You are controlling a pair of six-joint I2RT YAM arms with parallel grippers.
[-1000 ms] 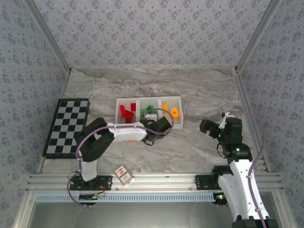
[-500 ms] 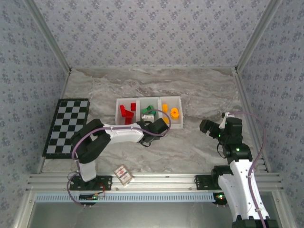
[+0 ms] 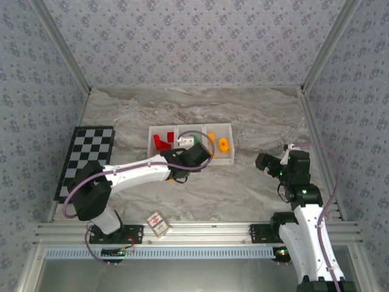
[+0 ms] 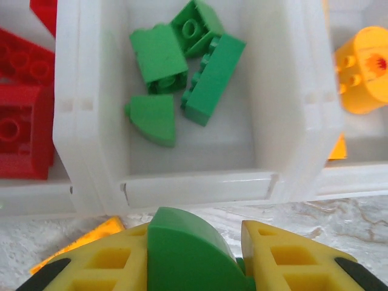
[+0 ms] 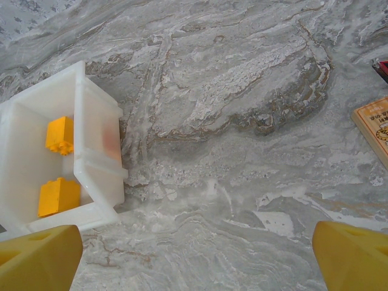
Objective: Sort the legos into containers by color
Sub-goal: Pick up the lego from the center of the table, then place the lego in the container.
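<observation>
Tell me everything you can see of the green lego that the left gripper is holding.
The green lego is smooth, glossy plastic with a rounded top; its underside is hidden. It sits clamped between the left gripper's yellow fingers, touching both, just short of the near wall of the middle bin, which holds other green pieces.

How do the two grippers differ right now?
The left gripper is shut on a green lego; the right gripper stands open, empty. The left faces the middle bin of green legos; the right looks at bare table beside the orange-lego bin. Both have yellow fingers.
</observation>
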